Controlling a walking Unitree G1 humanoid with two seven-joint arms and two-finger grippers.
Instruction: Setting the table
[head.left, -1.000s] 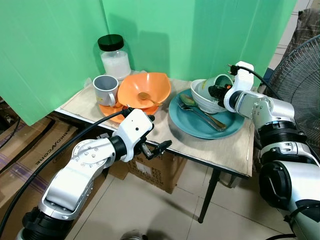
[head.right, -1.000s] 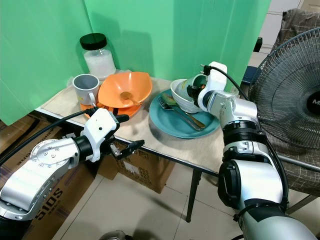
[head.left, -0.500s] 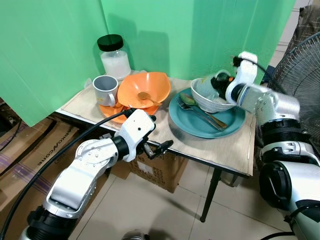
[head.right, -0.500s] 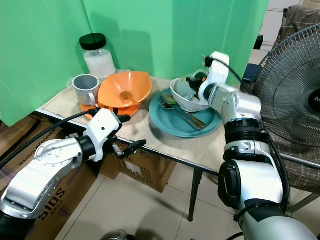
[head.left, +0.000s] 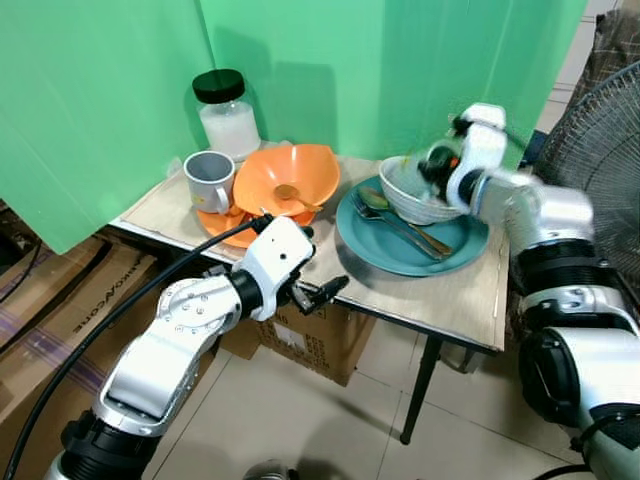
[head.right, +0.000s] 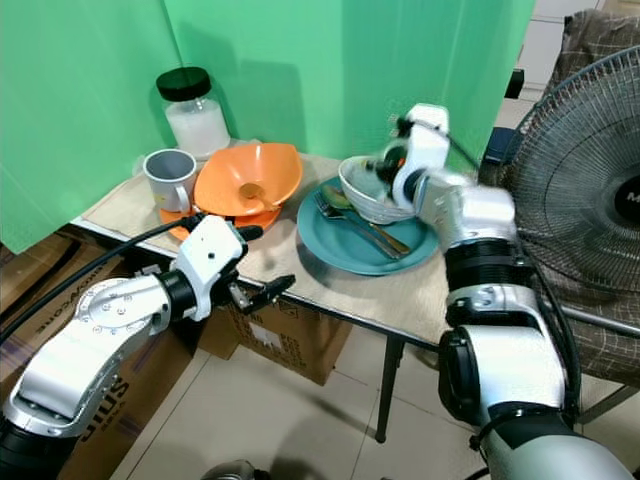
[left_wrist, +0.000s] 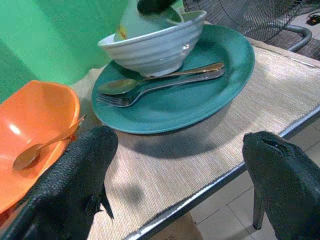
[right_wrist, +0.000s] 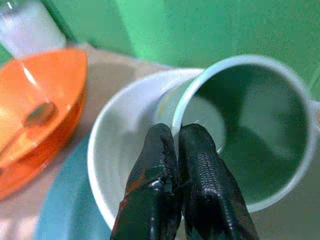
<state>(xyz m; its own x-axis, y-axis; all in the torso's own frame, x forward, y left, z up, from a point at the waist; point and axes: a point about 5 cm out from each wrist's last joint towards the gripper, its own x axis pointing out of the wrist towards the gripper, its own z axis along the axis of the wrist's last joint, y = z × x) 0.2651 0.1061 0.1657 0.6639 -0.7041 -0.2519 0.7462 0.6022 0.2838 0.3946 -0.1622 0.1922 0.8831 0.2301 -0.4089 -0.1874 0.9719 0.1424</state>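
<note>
— On the table (head.left: 455, 305), what covers the top?

— A woven beige mat, with a metal edge along the front. A green backdrop (head.left: 110, 90) stands behind it, the floor (head.right: 330, 420) is pale tile, cardboard boxes (head.left: 310, 335) sit underneath, and a standing fan (head.right: 590, 190) is off to the robot's right.

— Where are the dishes?

— A teal plate (head.left: 460, 245) lies toward the right side, carrying a white ribbed bowl (left_wrist: 155, 47) with a spoon (left_wrist: 150, 80) and a fork (left_wrist: 145, 92) lying beside the bowl on the plate. Left of it is an orange bowl (head.left: 295, 170) holding a small spoon (left_wrist: 42, 147), stacked on an orange plate. A grey mug (head.left: 208, 178) stands just beside that, and a jar (head.left: 228, 112) with a black lid is behind, near the backdrop.

— And the right end effector (right_wrist: 172, 150)?

— Its two fingers are pinched together on the rim of a pale green cup (right_wrist: 250, 130), which is tilted on its side in the white bowl.

— The left end effector (left_wrist: 175, 165)?

— Spread wide, holding nothing, low at the table's front edge and facing the teal plate.
</note>
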